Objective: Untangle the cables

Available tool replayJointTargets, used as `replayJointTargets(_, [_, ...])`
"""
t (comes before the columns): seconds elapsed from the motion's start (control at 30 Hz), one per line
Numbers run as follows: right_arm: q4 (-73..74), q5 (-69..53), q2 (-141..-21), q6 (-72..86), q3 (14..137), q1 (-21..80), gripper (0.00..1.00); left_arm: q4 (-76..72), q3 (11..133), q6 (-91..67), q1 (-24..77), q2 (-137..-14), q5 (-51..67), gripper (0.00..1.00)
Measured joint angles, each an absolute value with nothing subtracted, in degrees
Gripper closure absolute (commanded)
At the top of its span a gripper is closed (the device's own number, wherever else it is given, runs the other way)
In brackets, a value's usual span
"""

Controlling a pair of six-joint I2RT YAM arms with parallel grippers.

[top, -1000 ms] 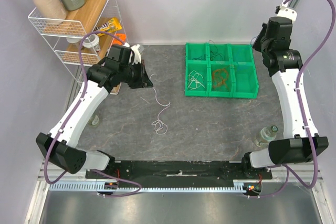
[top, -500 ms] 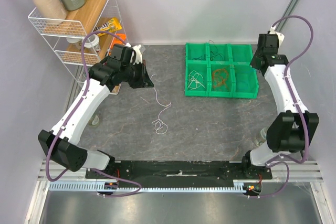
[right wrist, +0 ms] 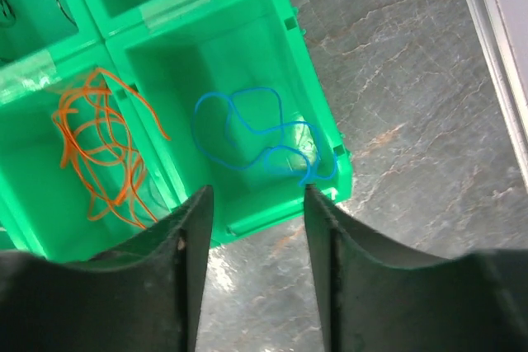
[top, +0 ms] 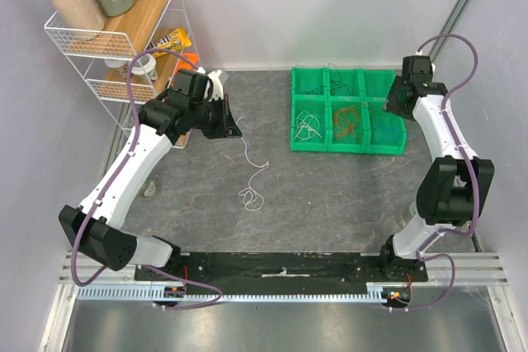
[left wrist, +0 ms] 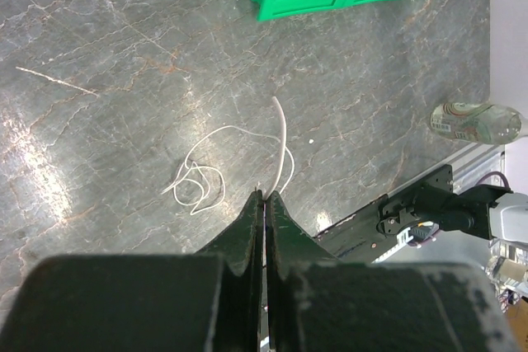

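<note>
The left gripper (left wrist: pixel 264 195), its dark tapered jaws pressed together, pinches one end of a thin white cable (left wrist: pixel 285 133). The strand curves down from the tips and ends in loose, flat loops on the grey, veined stone-look table (left wrist: pixel 124 39). Well across the table, the right gripper (right wrist: pixel 254 195) hangs with its jaws parted and nothing between them, above the near right compartment of a glossy green plastic bin (right wrist: pixel 313 88). A blue cable (right wrist: pixel 272 154) lies coiled in that compartment. In the compartment beside it sits a wiry orange cable (right wrist: pixel 99 154), bunched in tangled loops.
</note>
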State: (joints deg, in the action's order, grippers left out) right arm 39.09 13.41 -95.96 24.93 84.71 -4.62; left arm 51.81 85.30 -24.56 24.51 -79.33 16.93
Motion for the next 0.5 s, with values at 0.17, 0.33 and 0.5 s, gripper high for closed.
replayJointTargets(0.17, [42.1,9.9,-96.7,22.9,86.3,-4.6,0.36,51.7,85.3,-24.6,24.5,-79.2,18.2,0.98])
replayJointTargets(0.33, [43.4,5.5,-96.2,22.3,86.4,-3.8,0.36,51.0,84.5,-25.8,24.5,-79.2,20.2,0.99])
replayJointTargets(0.5, [42.2,-0.3,-92.5,21.4,82.6,4.6,0.36,49.3,79.9,-28.6,24.5,-79.2,23.3,0.99])
